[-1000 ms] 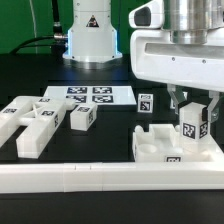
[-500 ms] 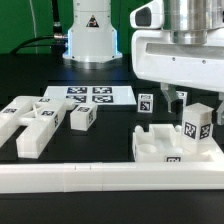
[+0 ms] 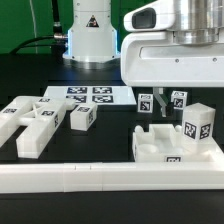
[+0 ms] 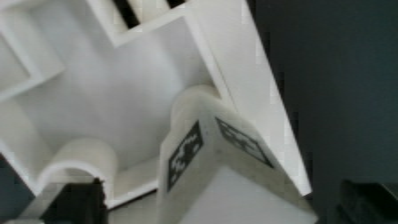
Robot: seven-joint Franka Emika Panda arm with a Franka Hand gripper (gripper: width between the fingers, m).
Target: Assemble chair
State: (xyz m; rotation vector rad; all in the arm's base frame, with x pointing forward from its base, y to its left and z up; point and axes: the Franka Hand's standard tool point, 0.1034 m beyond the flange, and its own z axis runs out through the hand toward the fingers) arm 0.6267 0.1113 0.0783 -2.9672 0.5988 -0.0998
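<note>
Black tabletop (image 3: 100, 150): spread, empty gripper (image 3: 163, 98) over seat tray (image 3: 160, 148); leg block (image 3: 198, 126) upright at the exterior view's right. Leg looks placed; turn and grip it again next to screw it in further.

Bright light is glaring off the white chair pieces (image 3: 35, 135), but their edges stand out clearly against the black tabletop (image 3: 110, 140); the wrist view is blurring everything close up.
</note>
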